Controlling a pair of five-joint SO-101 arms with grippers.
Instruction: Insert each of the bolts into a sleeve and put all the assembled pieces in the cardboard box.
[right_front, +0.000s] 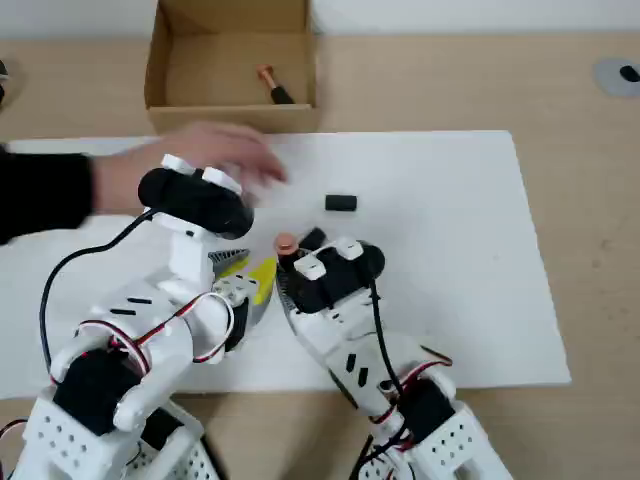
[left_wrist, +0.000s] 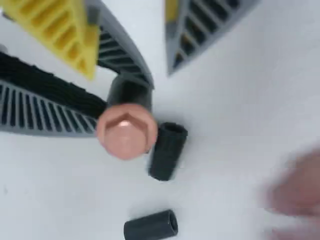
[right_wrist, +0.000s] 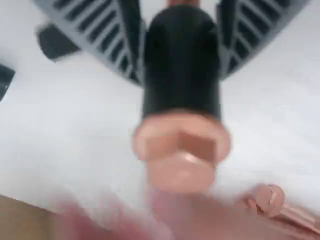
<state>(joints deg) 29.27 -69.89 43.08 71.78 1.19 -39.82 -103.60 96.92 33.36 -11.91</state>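
Note:
My right gripper (right_front: 296, 260) (right_wrist: 181, 70) is shut on a black sleeve (right_wrist: 181, 60) with a copper-headed bolt (right_front: 285, 243) (right_wrist: 182, 150) in it, just above the white mat (right_front: 450, 280). That bolt's head (left_wrist: 127, 131) also faces the left wrist camera. My left gripper (right_front: 250, 283) (left_wrist: 129, 60) stands open and holds nothing, close beside the right one. Loose black sleeves (left_wrist: 167, 150) (left_wrist: 151, 225) lie on the mat, one (right_front: 340, 203) farther back. Another copper bolt (right_wrist: 265, 197) lies near a blurred hand. The cardboard box (right_front: 160, 70) holds one assembled piece (right_front: 272, 86).
A person's hand (right_front: 215, 160) and dark sleeve reach in from the left over the mat, just behind my left arm. The box stands at the back, beyond the mat's far edge. The mat's right half has free room.

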